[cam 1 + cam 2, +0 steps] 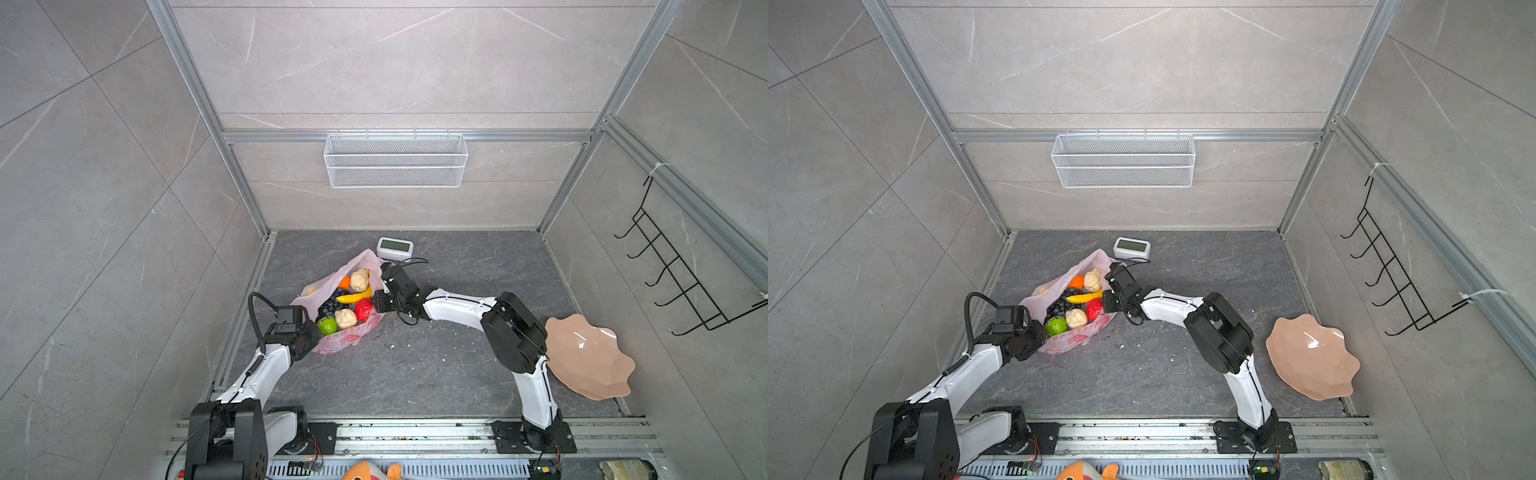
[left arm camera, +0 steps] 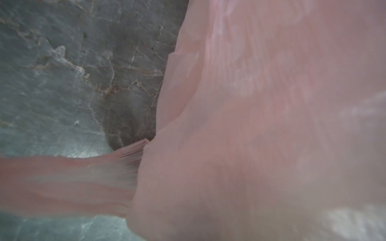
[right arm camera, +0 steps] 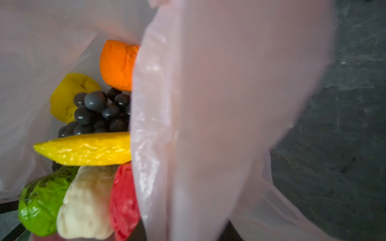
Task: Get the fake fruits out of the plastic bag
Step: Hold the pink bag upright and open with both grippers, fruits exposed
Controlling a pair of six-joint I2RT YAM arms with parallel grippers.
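L claw (image 1: pixel 311 331) clamped shut on plastic bag (image 1: pixel 347 340) rim. R claw (image 1: pixel 376 301) at opposite rim, grip can't tell. Fake fruits (image 1: pixel 354 296) inside bag, btwn the 2 claws.

Bright even light — plastic bag (image 2: pixel 250 125) blurred close in wrist views

Both top views are looking steeply down from high over the near side onto the whole floor (image 1: pixel 415 374). The left wrist camera is sitting close against the bag (image 2: pixel 250 125); the right is peering inside at the fruits (image 3: pixel 87 149); all are sharing bag and floor
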